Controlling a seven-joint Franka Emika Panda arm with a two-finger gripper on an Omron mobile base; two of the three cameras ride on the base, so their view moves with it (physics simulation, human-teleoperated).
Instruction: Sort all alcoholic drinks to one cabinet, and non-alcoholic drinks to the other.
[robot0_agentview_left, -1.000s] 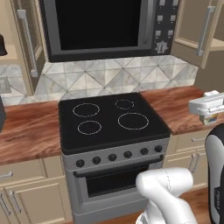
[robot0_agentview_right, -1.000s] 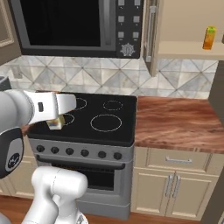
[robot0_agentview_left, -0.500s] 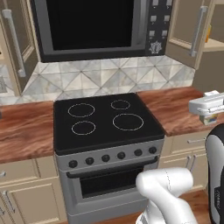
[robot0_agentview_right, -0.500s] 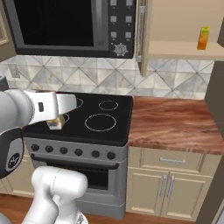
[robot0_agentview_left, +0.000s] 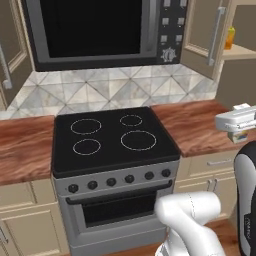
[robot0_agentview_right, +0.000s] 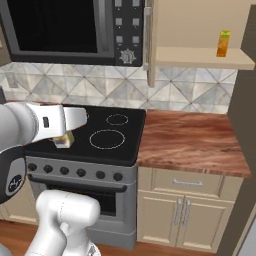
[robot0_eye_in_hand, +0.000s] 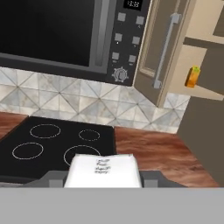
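Observation:
My gripper is shut on the white-cream carton, which lies flat between the fingers at the bottom of the hand view. From the right base view a corner of that carton peeks out under the hand above the stove's front left. In the left base view the gripper hangs at the right edge over the counter. The orange-yellow carton stands upright on the pale shelf of an open tan wall cabinet right of the microwave.
A black four-ring stove sits below the microwave. The cabinet's open door with its grey bar handle juts out beside the microwave. Wooden counter runs right of the stove. Another tan cabinet door is at the left.
The base has driven to the right: stove and microwave slid left in both base views, and the open cabinet with the orange-yellow carton came further into view. The grip on the carton is unchanged.

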